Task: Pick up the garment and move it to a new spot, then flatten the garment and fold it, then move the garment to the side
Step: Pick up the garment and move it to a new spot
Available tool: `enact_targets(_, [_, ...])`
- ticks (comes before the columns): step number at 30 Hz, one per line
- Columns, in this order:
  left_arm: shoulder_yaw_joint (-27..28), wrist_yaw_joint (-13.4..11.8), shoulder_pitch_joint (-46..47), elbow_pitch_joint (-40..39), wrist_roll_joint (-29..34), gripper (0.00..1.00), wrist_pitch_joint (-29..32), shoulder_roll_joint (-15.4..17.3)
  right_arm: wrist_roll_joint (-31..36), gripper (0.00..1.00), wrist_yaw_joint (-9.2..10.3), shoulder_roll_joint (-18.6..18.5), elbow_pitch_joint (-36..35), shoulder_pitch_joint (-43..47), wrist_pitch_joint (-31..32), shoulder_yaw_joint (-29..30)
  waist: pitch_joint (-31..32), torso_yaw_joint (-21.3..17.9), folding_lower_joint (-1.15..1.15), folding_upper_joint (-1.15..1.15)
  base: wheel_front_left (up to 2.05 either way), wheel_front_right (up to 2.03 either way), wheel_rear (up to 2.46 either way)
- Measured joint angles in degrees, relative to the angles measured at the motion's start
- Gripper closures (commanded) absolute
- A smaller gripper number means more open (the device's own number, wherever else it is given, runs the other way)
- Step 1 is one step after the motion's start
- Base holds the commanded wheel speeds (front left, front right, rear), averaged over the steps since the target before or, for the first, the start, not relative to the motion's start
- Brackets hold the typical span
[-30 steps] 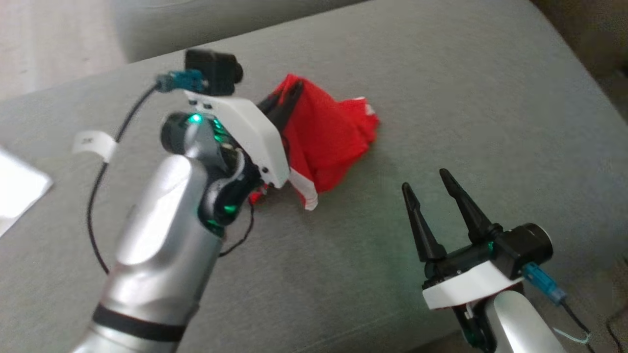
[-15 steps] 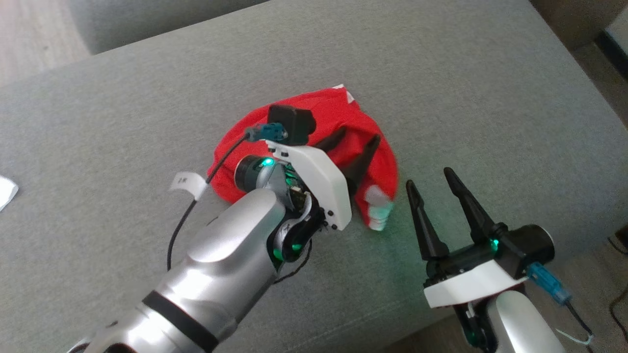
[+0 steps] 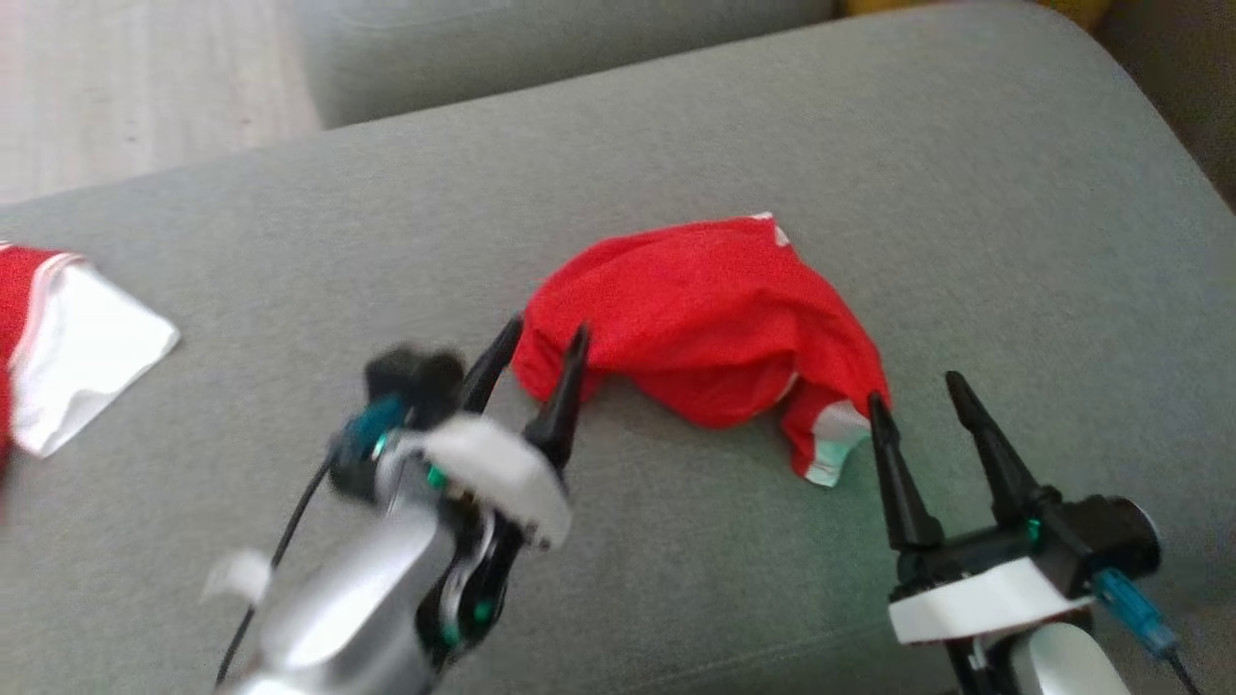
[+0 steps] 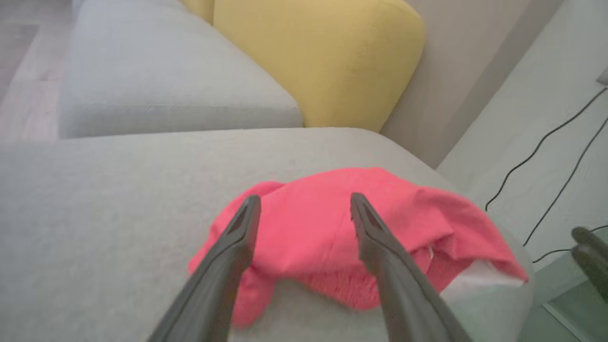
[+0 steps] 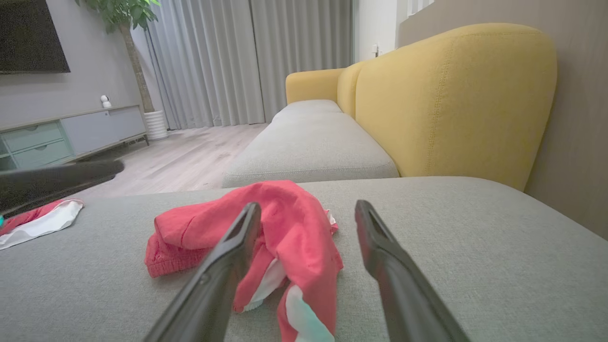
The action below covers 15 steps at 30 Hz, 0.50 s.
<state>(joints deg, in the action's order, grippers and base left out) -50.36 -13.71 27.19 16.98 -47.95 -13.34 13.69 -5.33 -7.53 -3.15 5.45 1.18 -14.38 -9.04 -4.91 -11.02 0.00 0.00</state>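
A crumpled red garment (image 3: 710, 323) with white trim lies in a heap on the grey sofa cushion (image 3: 966, 193). My left gripper (image 3: 541, 347) is open just at the heap's left edge, fingers apart with nothing between them; in the left wrist view the garment (image 4: 332, 232) lies just past the open gripper (image 4: 304, 204). My right gripper (image 3: 917, 396) stands open at the heap's lower right corner, close to the white-trimmed end. In the right wrist view the garment (image 5: 285, 228) is just ahead of the open gripper (image 5: 308, 209), partly behind the left finger.
Another red and white cloth (image 3: 68, 352) lies at the cushion's left edge, seen also as cloth (image 5: 42, 221). A second grey cushion (image 5: 308, 147) and a yellow backrest (image 5: 451, 95) stand beyond. Cables (image 4: 546, 156) run along the floor to the right of the sofa.
My left gripper let go of the garment, which dropped into a heap on the cushion, and the arm drew back toward me. The head camera shifted. The right gripper stayed open.
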Motion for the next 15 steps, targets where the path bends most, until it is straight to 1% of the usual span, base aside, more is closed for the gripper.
enact_targets(3, [1.93,-2.12,-6.03,-3.69,0.87,0.0,-0.47,1.89,1.21,0.0,0.0,-0.55,-0.73,1.17,0.0,1.24,1.2,1.85,0.0,0.0,0.0,0.0,0.0])
enact_targets(5, [3.98,-2.82,-9.47,-6.02,1.77,0.0,-0.94,2.65,1.54,0.0,0.0,-0.87,-1.03,2.12,-0.01,2.49,1.98,3.09,0.0,0.0,0.0,0.0,0.0])
enact_targets(7, [7.68,-3.31,-13.16,-8.55,3.35,0.0,-0.94,2.81,2.46,0.0,0.0,-1.19,-1.11,3.16,-0.01,3.32,2.77,4.29,0.0,0.0,0.0,0.0,0.0])
enact_targets(9, [11.24,-3.42,-16.9,-10.63,5.88,0.0,-0.96,3.1,3.09,0.0,0.0,-1.2,-1.13,4.03,0.0,4.04,3.51,5.45,0.0,0.0,0.0,0.0,0.0])
enact_targets(10, [11.24,-3.42,-16.9,-10.63,5.88,0.0,-0.96,3.1,3.09,0.0,0.0,-1.2,-1.13,4.03,0.0,4.04,3.51,5.45,0.0,0.0,0.0,0.0,0.0])
enact_targets(13, [16.06,-3.38,-22.69,-11.9,10.51,0.0,-0.96,3.82,4.15,0.0,0.0,-1.25,-1.26,5.12,-0.01,4.6,4.42,7.2,0.0,0.0,0.0,0.0,0.0])
enact_targets(15, [19.36,-2.85,-26.14,-12.51,13.74,0.0,-0.96,4.02,4.61,0.0,0.0,-1.25,-1.2,5.54,0.0,5.04,4.81,8.33,0.0,0.0,0.0,0.0,0.0])
